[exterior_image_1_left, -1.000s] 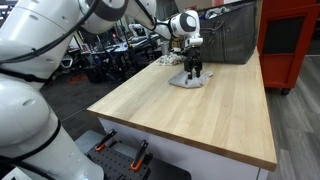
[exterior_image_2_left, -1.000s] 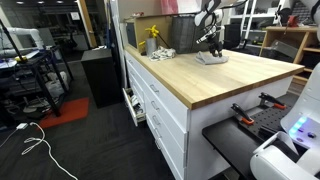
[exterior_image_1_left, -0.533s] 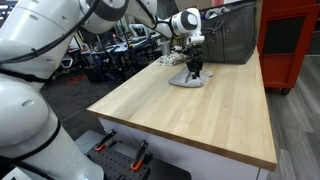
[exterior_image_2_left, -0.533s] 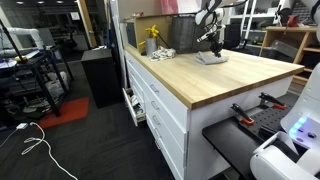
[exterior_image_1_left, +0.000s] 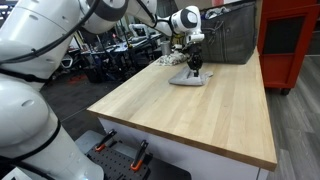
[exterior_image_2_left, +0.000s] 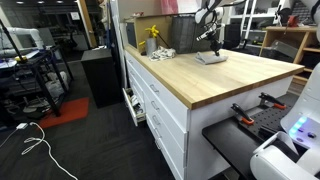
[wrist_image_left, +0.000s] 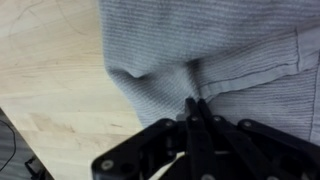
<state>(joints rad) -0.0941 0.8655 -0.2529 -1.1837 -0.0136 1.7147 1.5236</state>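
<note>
Grey cloth (wrist_image_left: 225, 45), ribbed knit, lies on the light wooden desk (wrist_image_left: 50, 85). The gripper (wrist_image_left: 192, 104) is down on it. In the wrist view the two black fingers (wrist_image_left: 188, 125) are pressed together with a small ridge of fabric pinched between the tips, and the cloth puckers up around that spot.

In both exterior views the cloth (exterior_image_1_left: 187, 80) shows as a flat, crumpled patch near the far end of the desk (exterior_image_1_left: 205, 120). It is well away from the near edge and just in front of a dark mesh bin (exterior_image_1_left: 236, 34). The gripper (exterior_image_1_left: 196, 68) stands tilted over it, pointing down at a slant, with its tips at the fabric.

Progress, as I judge it:
- **Done:** the reach and the pinch. The fingers have a bite on the cloth near its edge.
- **Not done:** any lift or drag. The cloth (exterior_image_2_left: 212, 59) looks fully on the desk (exterior_image_2_left: 200, 82), with no part hanging in the air, as far as these small views show.
- **Grip quality:** only a thin fold is held, so the hold looks shallow. I can't tell whether it catches one layer or more.

Also in view are a red cabinet (exterior_image_1_left: 291, 40) beside the desk, a yellow item (exterior_image_2_left: 151, 35) at the far corner, and white drawers (exterior_image_2_left: 160, 110) under the top.
</note>
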